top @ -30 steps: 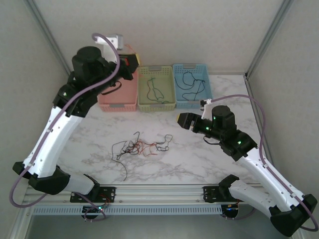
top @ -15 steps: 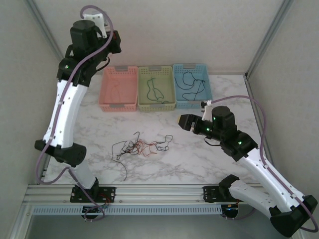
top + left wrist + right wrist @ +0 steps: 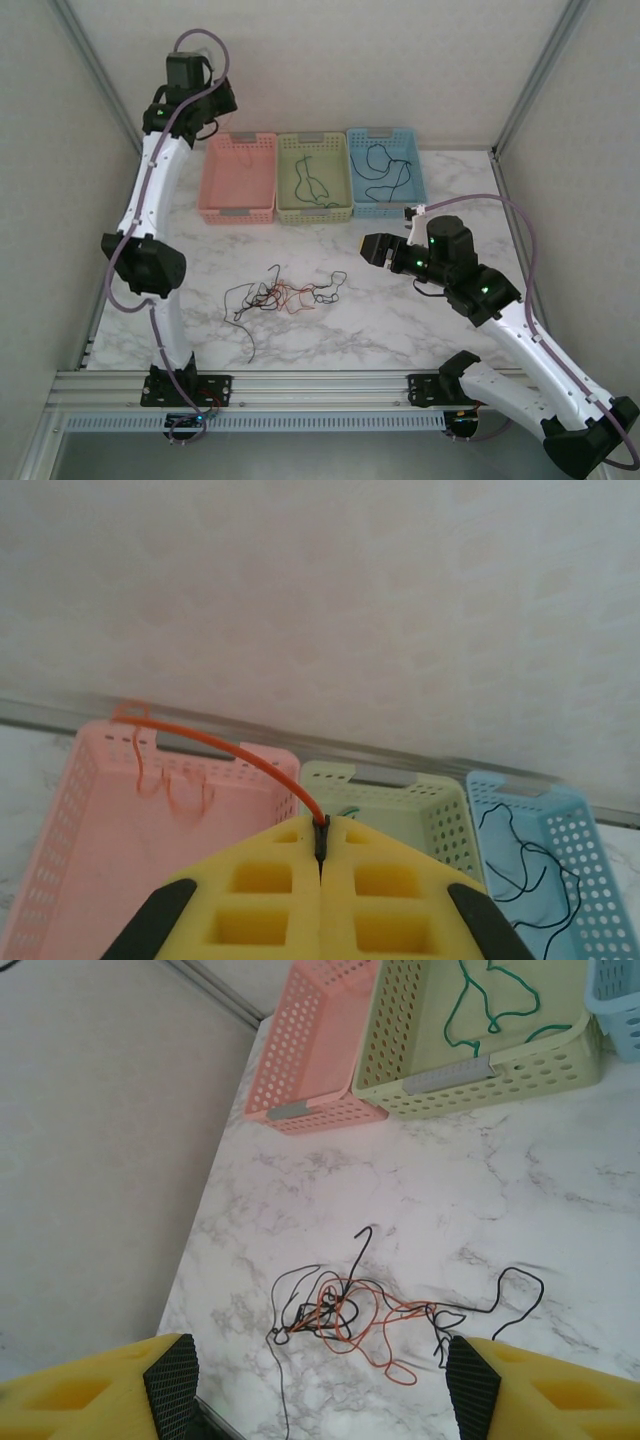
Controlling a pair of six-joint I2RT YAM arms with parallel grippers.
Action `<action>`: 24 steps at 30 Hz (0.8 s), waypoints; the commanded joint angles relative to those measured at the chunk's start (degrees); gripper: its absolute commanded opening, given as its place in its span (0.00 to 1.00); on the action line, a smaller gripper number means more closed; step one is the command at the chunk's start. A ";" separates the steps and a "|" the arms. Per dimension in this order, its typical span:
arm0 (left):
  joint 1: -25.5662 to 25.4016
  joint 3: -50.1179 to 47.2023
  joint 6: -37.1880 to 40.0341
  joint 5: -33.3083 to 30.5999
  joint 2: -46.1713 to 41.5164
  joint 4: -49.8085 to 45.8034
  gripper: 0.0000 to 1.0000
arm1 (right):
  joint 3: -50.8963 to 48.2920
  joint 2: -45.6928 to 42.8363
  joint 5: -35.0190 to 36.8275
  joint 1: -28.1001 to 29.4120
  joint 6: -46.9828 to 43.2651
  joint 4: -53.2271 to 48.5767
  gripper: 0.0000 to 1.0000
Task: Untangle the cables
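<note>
Three baskets: the pink basket (image 3: 240, 212), with a green basket (image 3: 315, 212) and a blue basket (image 3: 385, 210) to its right, holding one green cable (image 3: 312, 180) and one black cable (image 3: 385, 165). One tangle of cables (image 3: 285, 295) lies on the table (image 3: 400, 330) nearer than the pink basket. Raised high above that basket on an outstretched arm, the left end effector (image 3: 321, 845) pinches one red-orange cable (image 3: 230, 745) trailing into it. The right end effector (image 3: 368, 248) hovers spread, nearer and rightward.

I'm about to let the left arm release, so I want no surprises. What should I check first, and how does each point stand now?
1. Grip: left hand shut on red-orange cable: ok.
2. Drop: that cable trails into pink basket: ok.
3. Cable clear of basket's far rim: cannot tell.
4. Idle right hand open, holding nothing: ok.
5. Remaining tangle pulled apart: not ok.
</note>
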 commanded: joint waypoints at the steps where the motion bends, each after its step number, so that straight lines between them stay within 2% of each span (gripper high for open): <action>1: -0.15 -4.21 -2.38 3.46 1.13 1.06 0.00 | -0.24 -0.54 0.26 -0.46 0.13 0.66 0.69; 3: -0.14 -7.72 -2.72 2.95 1.04 1.72 0.11 | -0.44 -0.15 0.12 -0.45 0.30 0.89 0.69; 6: -0.32 -13.63 -3.57 4.83 -0.60 3.71 0.19 | -0.61 0.23 0.11 -0.45 0.44 0.79 0.69; 10: -1.21 -23.59 -3.46 4.84 -5.53 7.93 0.48 | -1.68 0.31 0.25 -0.41 1.01 1.71 0.69; 11: -1.07 -23.83 -3.80 5.33 -5.79 6.73 0.52 | -1.86 0.49 0.13 -0.43 1.21 1.85 0.69; 15: -1.05 -23.80 -4.25 6.81 -8.94 4.62 0.60 | -1.78 1.45 -0.53 -0.46 1.57 1.97 0.69; 18: -1.17 -26.54 -5.04 8.19 -14.94 6.01 0.63 | -2.16 1.65 0.18 -0.42 1.74 2.03 0.69; 21: -2.17 -31.88 -5.40 9.35 -22.20 7.50 0.64 | -3.42 2.31 1.27 -0.46 2.13 2.29 0.69; 24: -3.92 -41.67 -6.58 10.05 -31.69 10.59 0.65 | -4.63 4.42 2.01 -0.42 2.32 2.16 0.68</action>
